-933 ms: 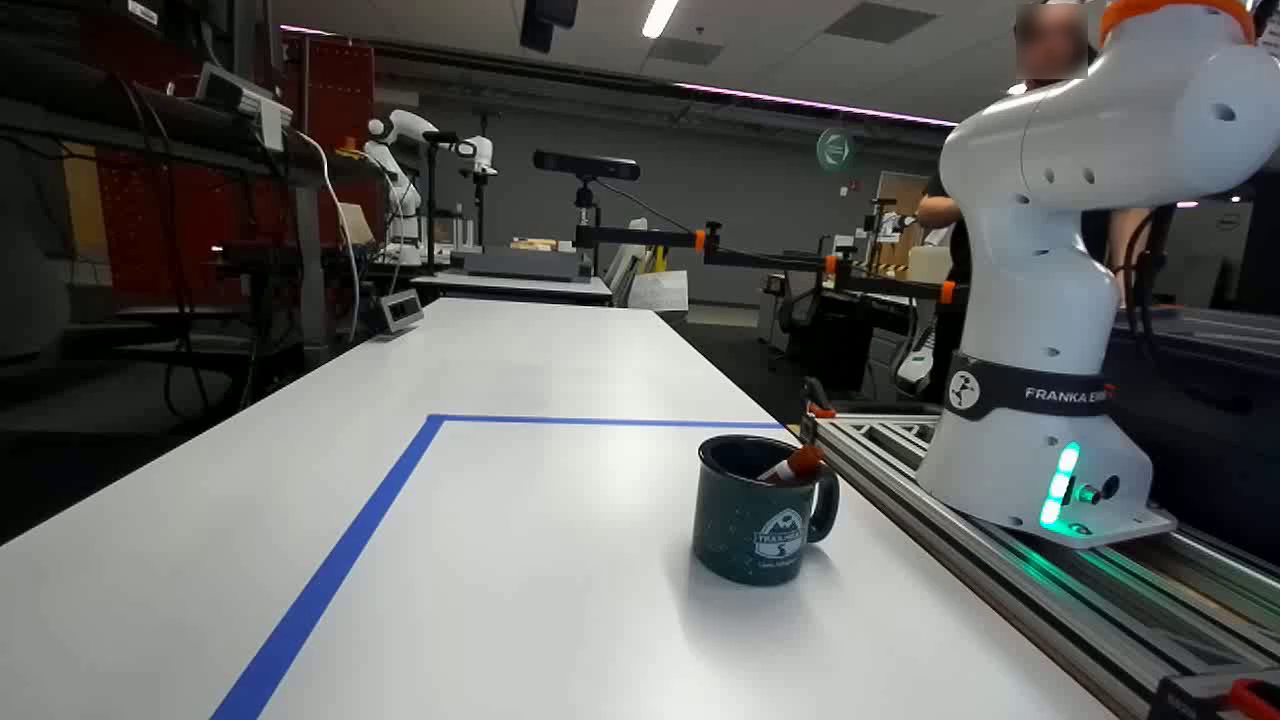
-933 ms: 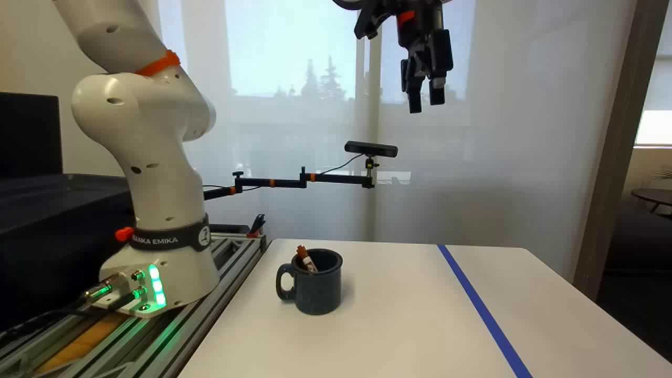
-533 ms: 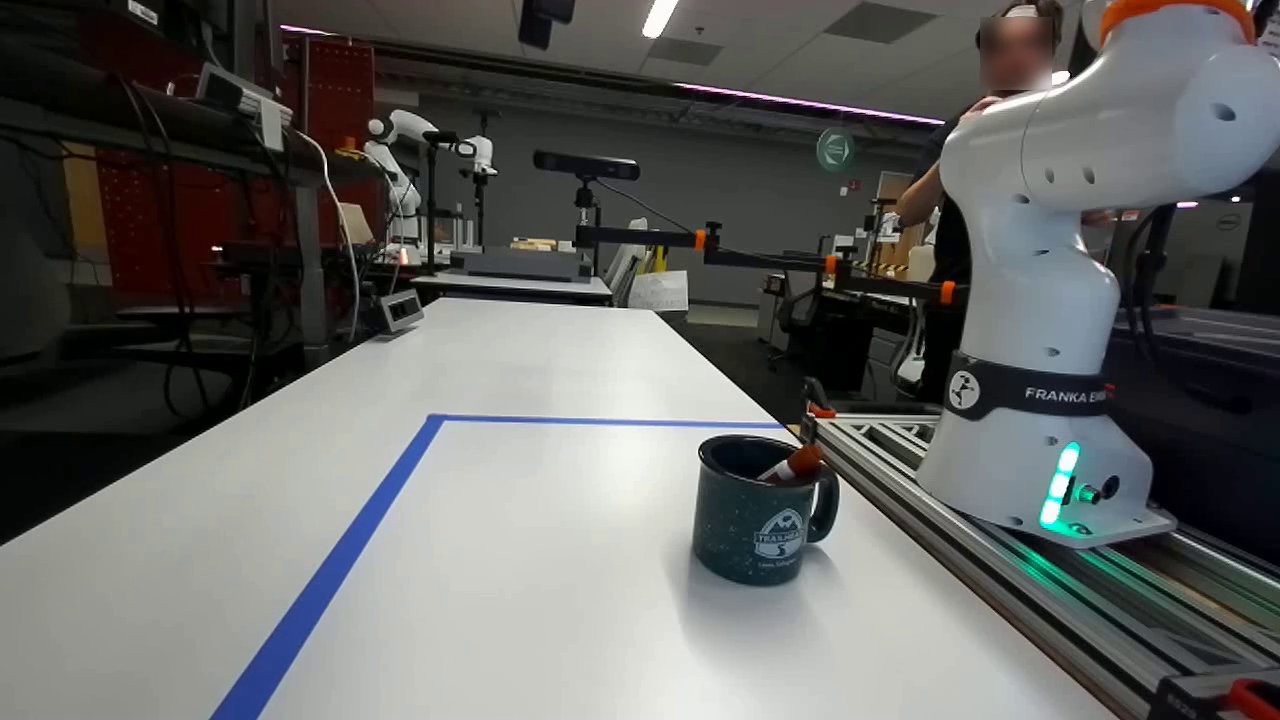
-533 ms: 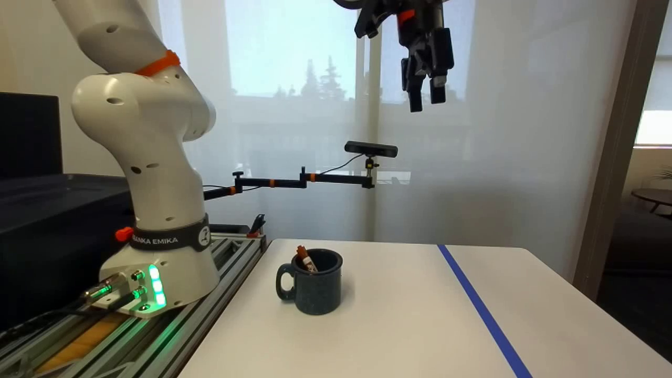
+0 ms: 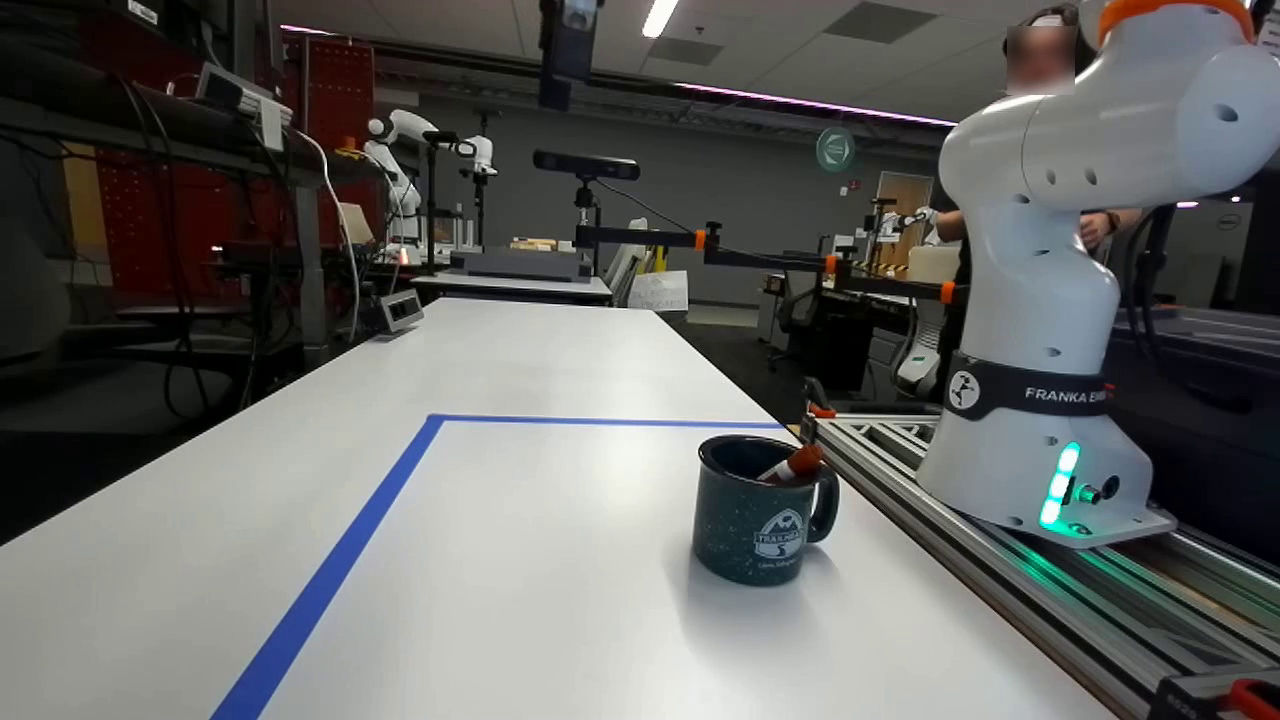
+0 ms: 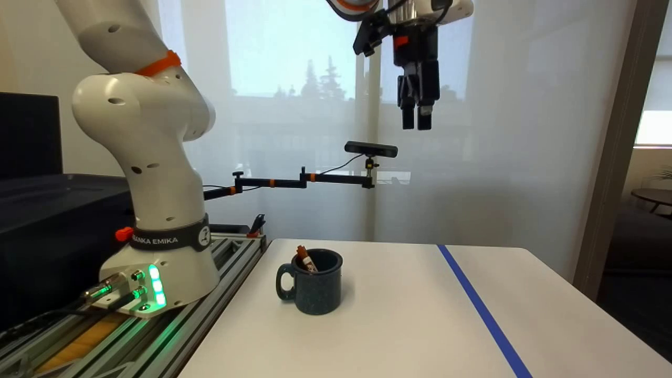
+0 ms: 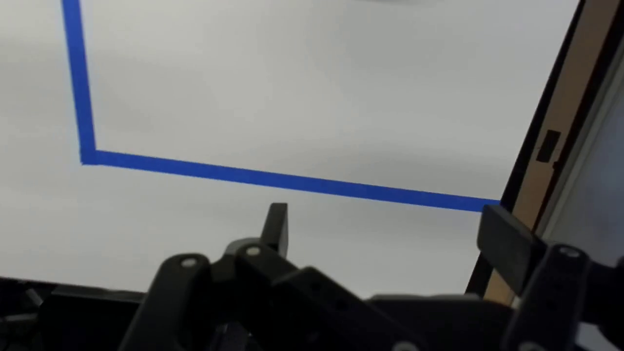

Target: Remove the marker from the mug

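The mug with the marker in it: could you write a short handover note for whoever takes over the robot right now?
Gripper: open, holding nothing, hanging high over the white table.
Mug: upright on the table, apart from the gripper.
Marker: inside the mug, leaning toward the handle, red-brown end sticking out of the top.
Done: no removal yet.
Left: probably lower the gripper to that end, grip it, then lift the marker clear of the mug.
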You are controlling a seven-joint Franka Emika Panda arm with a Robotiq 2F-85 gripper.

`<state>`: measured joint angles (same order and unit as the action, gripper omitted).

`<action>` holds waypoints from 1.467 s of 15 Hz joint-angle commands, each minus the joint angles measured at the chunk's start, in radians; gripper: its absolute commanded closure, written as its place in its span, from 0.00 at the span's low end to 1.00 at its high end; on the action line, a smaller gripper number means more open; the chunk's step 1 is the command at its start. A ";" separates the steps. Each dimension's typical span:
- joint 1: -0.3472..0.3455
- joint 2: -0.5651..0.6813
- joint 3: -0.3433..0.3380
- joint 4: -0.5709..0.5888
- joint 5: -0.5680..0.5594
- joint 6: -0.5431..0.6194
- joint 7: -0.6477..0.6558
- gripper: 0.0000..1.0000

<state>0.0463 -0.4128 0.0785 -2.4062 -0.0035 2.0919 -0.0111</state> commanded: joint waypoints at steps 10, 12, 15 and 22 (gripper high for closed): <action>0.173 0.035 -0.009 -0.323 0.601 0.186 0.018 0.00; 0.183 0.004 0.000 -0.363 0.661 0.169 0.034 0.00; 0.179 0.022 0.014 -0.347 0.709 0.127 0.076 0.00; 0.139 -0.036 0.017 -0.340 0.688 -0.037 0.204 0.00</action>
<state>0.2143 -0.3958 0.0871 -2.7461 0.6863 2.1440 0.1334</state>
